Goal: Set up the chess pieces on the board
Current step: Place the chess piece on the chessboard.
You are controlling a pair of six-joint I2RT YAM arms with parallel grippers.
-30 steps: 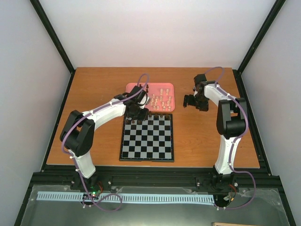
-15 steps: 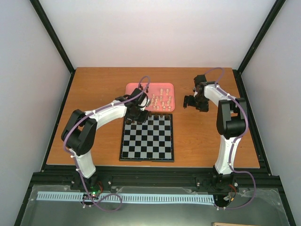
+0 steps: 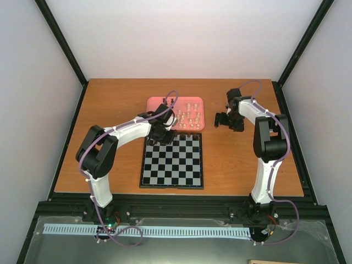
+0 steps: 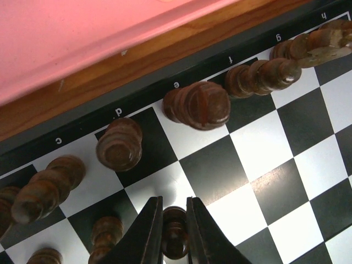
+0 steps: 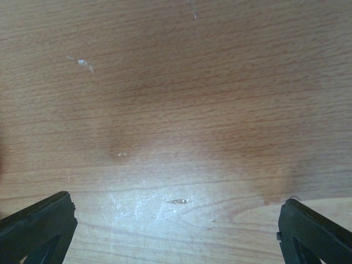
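left claw [image 4: 174, 202]: nearly closed, both fingers pinching a dark pawn [image 4: 175, 242] by its body, nothing else in the grip.
dark pawn: upright between the fingers, over the second row at the far-left part of the board [image 3: 173, 165], roughly in front of the d and e files. its foot is hidden, so i can't tell whether it's touching down.
back-rank pieces [image 4: 201, 104]: dark ones lined along the far edge, c through h, standing close to the pawn.
neighbouring pawn [image 4: 104, 236]: just beside the left finger, on the same row.
right claw [image 5: 176, 220]: spread wide and empty, hanging over bare table [image 5: 176, 82], well apart from the board.
cream pieces [image 3: 188, 116]: waiting in the pink tray [image 3: 199, 101], just beyond the board's far edge.
stage: my read is the dark pawn row is being filled, one pawn at a time.
risk, release: letting go before the foot is flat could tip the pawn, and a fall here would likely take the neighbouring pawn with it.
risk, opening: fingers spreading in this crowd could nudge that neighbour off its square.
risk, placement: the pawn sits near a square boundary, so it may land straddling two squares.
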